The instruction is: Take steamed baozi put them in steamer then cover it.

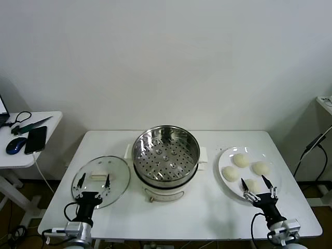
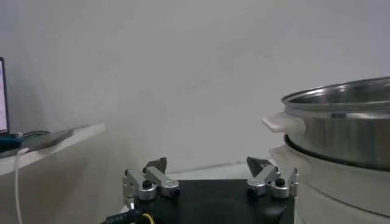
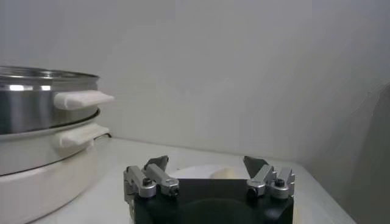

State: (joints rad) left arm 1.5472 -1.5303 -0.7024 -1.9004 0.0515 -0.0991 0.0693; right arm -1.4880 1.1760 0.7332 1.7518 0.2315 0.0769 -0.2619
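The steamer [image 1: 166, 155], a shiny steel pot with a perforated tray, stands mid-table, nothing inside it. Several cream-white steamed baozi [image 1: 240, 160] lie on a white plate [image 1: 223, 163] to its right. My right gripper [image 1: 257, 183] hangs open over the plate's near edge, its fingertips either side of the nearest bun [image 1: 253, 185]. The right wrist view shows one bun [image 3: 224, 173] ahead of that gripper [image 3: 206, 164], and the steamer [image 3: 42, 109] off to one side. My left gripper [image 1: 93, 181] stands open over the glass lid [image 1: 118, 176] left of the pot. In the left wrist view that gripper [image 2: 207, 164] holds nothing.
A side table [image 1: 49, 135] at the far left carries a phone [image 1: 35, 139], a mouse [image 1: 15, 144] and cables. Another surface edge [image 1: 324, 101] shows at the far right. The white table's front edge [image 1: 171, 236] runs beneath both arms.
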